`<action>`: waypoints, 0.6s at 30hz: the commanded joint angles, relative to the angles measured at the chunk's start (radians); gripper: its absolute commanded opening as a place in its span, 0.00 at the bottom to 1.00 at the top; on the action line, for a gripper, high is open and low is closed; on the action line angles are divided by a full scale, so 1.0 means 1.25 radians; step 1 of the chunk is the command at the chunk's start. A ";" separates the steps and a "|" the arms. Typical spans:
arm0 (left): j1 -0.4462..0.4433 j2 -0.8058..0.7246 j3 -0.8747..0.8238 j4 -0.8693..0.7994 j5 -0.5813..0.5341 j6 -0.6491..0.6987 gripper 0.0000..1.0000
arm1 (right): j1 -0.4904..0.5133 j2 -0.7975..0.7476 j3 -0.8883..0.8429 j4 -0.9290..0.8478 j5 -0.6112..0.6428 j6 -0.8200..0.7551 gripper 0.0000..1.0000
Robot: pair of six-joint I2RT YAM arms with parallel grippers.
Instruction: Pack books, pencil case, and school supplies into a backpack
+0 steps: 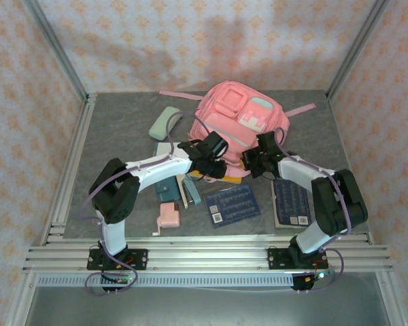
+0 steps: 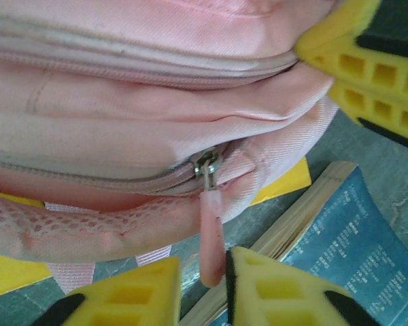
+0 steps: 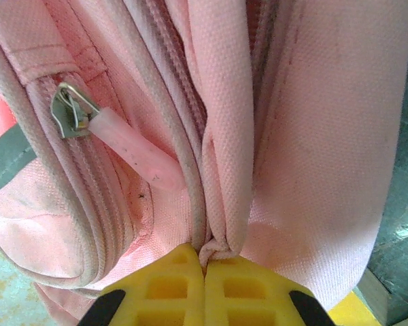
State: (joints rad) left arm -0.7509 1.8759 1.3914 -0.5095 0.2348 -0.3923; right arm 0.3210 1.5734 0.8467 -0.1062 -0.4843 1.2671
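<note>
The pink backpack (image 1: 241, 119) lies at the back middle of the table. My left gripper (image 1: 214, 157) is at its near left edge, jaws slightly open (image 2: 202, 285). A pink zipper pull (image 2: 214, 238) hangs between them, touching the right pad and clear of the left one. My right gripper (image 1: 253, 161) is shut on a fold of backpack fabric (image 3: 221, 248) beside a seam. A yellow book (image 2: 285, 180) pokes out from under the backpack. Two navy books (image 1: 234, 204) (image 1: 290, 202) lie flat in front. The sage-green pencil case (image 1: 165, 122) rests left of the backpack.
A teal snap case (image 1: 168, 192), a white-and-teal stapler (image 1: 190, 190) and a pink gadget (image 1: 168, 219) lie by the left arm. A second zipper pull (image 3: 132, 149) shows on a front pocket. Metal rails edge the table at the left and the front.
</note>
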 commanded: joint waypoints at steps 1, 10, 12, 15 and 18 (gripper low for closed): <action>0.004 0.023 0.027 -0.036 -0.027 0.008 0.29 | 0.003 -0.021 -0.008 0.054 0.004 -0.016 0.00; 0.008 0.082 0.086 -0.054 -0.028 0.018 0.30 | 0.004 -0.013 -0.006 0.060 -0.010 -0.020 0.00; 0.010 0.086 0.098 -0.056 -0.027 0.021 0.30 | 0.004 -0.013 -0.004 0.059 -0.013 -0.023 0.00; 0.015 0.097 0.123 -0.066 -0.023 0.022 0.26 | 0.005 -0.012 -0.002 0.058 -0.015 -0.031 0.00; 0.023 0.099 0.136 -0.076 -0.018 0.027 0.01 | 0.005 -0.014 0.002 0.034 -0.006 -0.052 0.00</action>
State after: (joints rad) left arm -0.7380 1.9862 1.5196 -0.5907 0.2325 -0.3828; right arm 0.3206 1.5734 0.8394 -0.0769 -0.4877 1.2480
